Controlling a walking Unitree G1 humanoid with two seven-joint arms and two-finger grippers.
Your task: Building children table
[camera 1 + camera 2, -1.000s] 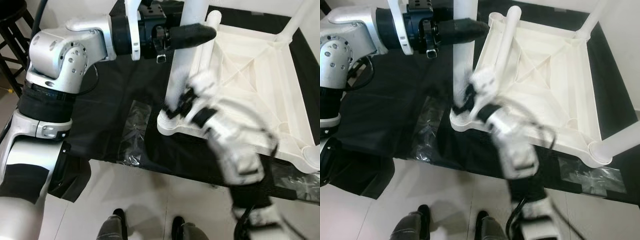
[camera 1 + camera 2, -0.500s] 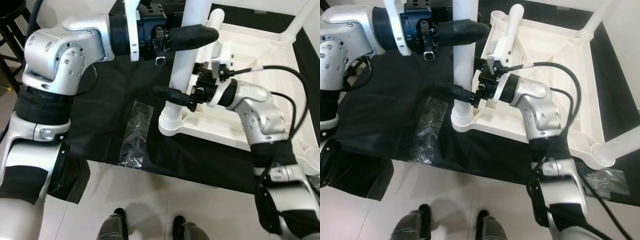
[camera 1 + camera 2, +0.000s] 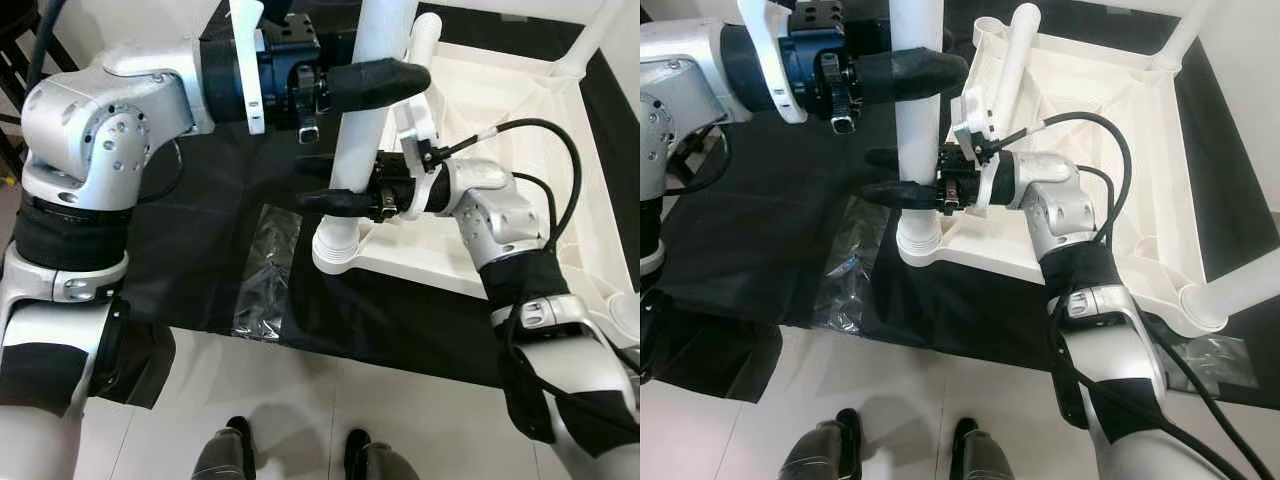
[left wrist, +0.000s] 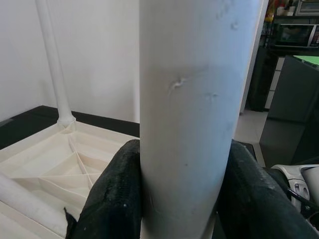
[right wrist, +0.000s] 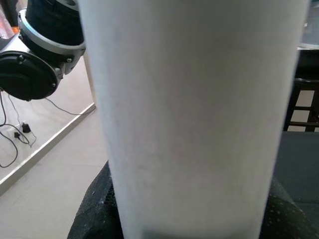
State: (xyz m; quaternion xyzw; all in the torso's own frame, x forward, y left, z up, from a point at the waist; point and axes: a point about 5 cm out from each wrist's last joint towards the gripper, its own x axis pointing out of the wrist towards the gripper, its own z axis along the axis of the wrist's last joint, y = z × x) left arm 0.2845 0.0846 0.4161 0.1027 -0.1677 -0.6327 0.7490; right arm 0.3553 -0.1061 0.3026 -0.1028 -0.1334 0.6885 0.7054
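Table [image 3: 500, 130], white plastic, lies upside down on a black sheet [image 3: 215, 235] on a work table, its ribbed underside facing up. One leg [image 3: 362, 120] stands upright in the near corner socket [image 3: 335, 250], the corner closest to me on my left side. Both my grippers are clamped on that leg.

My left gripper [image 3: 375, 82] reaches across from the left and grips the leg high up, one black finger [image 3: 375, 82] wrapped over the front of the tube. From the left wrist the two pads [image 4: 117, 194] press against either side of the white tube, so it is closed tight on the leg.

My right gripper [image 3: 335, 185] comes in from the right, lower down, just above the socket. Its two long fingers [image 3: 330, 202] lie one on each side of the leg, closed against it; the right wrist camera looks straight at the tube at close range with dark pads [image 5: 94, 214] at its edges.

A second leg [image 3: 1012, 60] lies loose inside the tabletop, leaning along the rim near the standing one. Two more legs rise from the far corner [image 3: 1180, 35] and the near right corner [image 3: 1235, 290].

A clear plastic bag [image 3: 265, 270] lies on the sheet just left of the socket. A person's feet [image 3: 290, 455] stand on pale tiles below the sheet's edge.
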